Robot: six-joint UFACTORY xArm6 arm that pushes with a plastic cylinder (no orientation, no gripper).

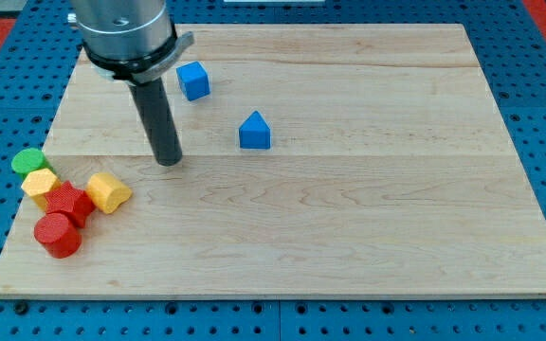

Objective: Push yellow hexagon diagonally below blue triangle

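Note:
The yellow hexagon (108,192) lies near the board's left edge, at the left side of a cluster of blocks. The blue triangle (254,131) stands near the board's middle, towards the view's top. My tip (168,162) rests on the board between them. It is up and to the right of the yellow hexagon with a gap between them, and left of and a little below the blue triangle. It touches no block.
A blue cube (193,80) sits above and right of my tip. The left cluster also holds a green cylinder (28,161), a second yellow block (39,183), a red block (68,203) and a red cylinder (57,235). The wooden board (368,237) sits on a blue pegboard.

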